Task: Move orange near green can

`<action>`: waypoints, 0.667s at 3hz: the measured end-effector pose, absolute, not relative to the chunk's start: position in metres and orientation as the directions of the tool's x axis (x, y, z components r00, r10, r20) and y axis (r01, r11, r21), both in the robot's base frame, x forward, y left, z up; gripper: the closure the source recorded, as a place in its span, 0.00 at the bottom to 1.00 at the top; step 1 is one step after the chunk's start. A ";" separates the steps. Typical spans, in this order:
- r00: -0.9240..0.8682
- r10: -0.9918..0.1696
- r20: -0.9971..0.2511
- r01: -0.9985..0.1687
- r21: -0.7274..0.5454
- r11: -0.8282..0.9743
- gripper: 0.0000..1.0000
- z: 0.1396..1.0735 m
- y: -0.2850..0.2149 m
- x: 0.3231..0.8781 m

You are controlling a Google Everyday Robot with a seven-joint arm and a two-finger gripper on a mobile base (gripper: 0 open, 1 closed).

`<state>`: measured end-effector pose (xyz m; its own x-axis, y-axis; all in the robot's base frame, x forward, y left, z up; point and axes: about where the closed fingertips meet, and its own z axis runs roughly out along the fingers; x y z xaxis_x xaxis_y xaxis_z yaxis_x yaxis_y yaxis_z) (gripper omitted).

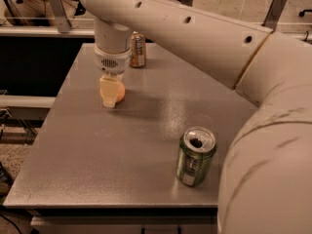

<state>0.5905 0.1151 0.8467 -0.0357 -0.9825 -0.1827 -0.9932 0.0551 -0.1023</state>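
tool (pixel 110 92) sits far left, still closing on orange (pixel 120 91). Lift clear of surface (pixel 97 169), carry near-right, set down beside green can (pixel 195 157) without bumping it.

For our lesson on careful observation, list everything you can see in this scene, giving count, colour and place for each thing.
table: one, grey metal, fills the middle of the view
orange: one, orange, far left part of the table, partly hidden by the gripper
green can: one, green with silver top, opened, upright near the front edge
gold-brown can: one, upright at the far edge
gripper: one, cream, down at the orange
arm: one, white, reaching in from the right
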 end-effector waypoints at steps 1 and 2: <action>-0.047 -0.982 -0.183 -0.993 -0.102 0.066 0.72 0.854 0.111 0.584; -0.087 -0.979 -0.184 -0.987 -0.118 0.110 0.95 0.868 0.094 0.577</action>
<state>0.5769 0.0939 0.8683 -0.0872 -0.9791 -0.1836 -0.9869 0.1100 -0.1180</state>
